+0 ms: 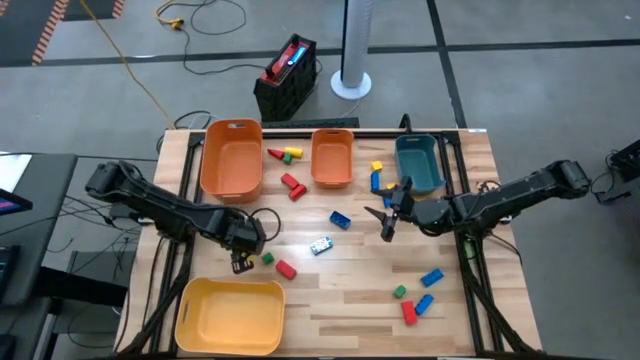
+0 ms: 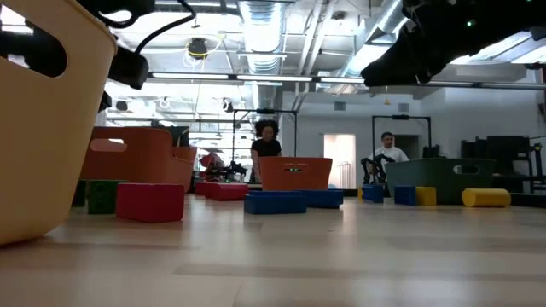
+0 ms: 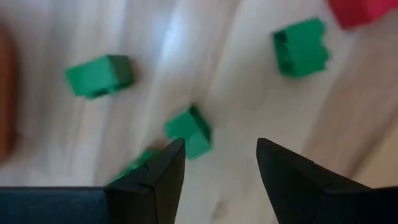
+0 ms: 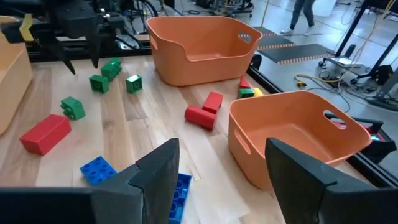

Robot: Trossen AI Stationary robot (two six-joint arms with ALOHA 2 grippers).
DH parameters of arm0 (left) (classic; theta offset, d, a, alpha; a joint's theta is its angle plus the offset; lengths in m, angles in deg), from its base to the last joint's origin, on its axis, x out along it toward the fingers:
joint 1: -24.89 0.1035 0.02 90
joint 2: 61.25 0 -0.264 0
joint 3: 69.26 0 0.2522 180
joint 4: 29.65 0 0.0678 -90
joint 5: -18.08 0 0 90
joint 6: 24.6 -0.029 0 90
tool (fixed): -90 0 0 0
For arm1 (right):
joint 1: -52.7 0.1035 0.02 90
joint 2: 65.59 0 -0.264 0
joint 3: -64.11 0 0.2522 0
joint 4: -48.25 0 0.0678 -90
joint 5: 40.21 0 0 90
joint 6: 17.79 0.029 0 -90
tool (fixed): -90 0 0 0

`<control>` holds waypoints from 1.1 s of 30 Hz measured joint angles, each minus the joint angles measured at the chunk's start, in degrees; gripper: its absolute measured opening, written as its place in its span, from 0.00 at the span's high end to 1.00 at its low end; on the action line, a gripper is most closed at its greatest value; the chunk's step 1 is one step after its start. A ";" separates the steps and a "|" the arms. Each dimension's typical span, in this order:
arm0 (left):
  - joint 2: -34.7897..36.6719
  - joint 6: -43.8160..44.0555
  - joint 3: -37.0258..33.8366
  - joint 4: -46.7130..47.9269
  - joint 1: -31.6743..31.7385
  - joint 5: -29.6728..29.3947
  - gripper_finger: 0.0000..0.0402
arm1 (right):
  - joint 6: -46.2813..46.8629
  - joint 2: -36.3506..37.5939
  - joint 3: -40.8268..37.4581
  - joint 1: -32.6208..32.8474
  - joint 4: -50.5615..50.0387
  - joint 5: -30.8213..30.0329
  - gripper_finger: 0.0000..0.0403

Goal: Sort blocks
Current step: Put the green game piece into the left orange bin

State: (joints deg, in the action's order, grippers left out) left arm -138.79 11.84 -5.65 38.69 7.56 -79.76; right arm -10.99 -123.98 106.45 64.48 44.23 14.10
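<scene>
Plainly, step in hand: picking up a green brick near the yellow bin point(image 1: 229, 316).
Left end effector point(image 1: 241, 262): released, nothing between its fingers, hovering over green blocks point(image 3: 189, 130) on the counter point(image 1: 350, 290) — one sits just ahead of its fingertips.
Right end effector point(image 1: 387, 222): released and empty, hanging over the counter's middle near a blue block point(image 1: 341, 219).
Other blocks: scattered — some between the orange bins point(image 1: 232, 158), some toward the near right corner.
Doing it well: I'd centre the fingers on one green brick only, descend straight, and close across its flat sides.
</scene>
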 joint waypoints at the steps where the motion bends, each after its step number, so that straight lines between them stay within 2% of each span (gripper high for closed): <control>1: -0.21 0.40 -0.04 0.03 -0.33 -1.37 0.52 | 0.00 0.00 0.00 -0.14 0.03 0.34 0.38; 6: -0.46 1.30 -2.32 -1.58 -1.05 -3.30 0.52 | 0.07 0.00 0.00 -0.86 0.08 1.52 0.38; 19: -0.48 3.05 -9.21 -7.59 -0.98 -4.04 0.48 | 0.83 0.00 0.00 -0.54 0.21 2.82 0.38; 24: -0.48 3.31 -10.93 -13.49 -0.42 -3.89 0.48 | 0.82 0.00 0.00 -0.56 0.52 2.85 0.38; 28: -0.48 3.51 -12.93 -16.51 0.71 -3.78 0.51 | 0.79 0.00 0.00 -0.56 0.63 2.85 0.38; 33: -0.39 4.69 -14.38 -17.56 1.40 -2.80 0.61 | 0.34 0.00 0.00 -0.56 0.99 2.85 0.38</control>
State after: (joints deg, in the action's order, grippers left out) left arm -139.18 16.53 -20.04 21.13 8.96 -82.56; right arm -10.64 -123.98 106.45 63.92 45.22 16.95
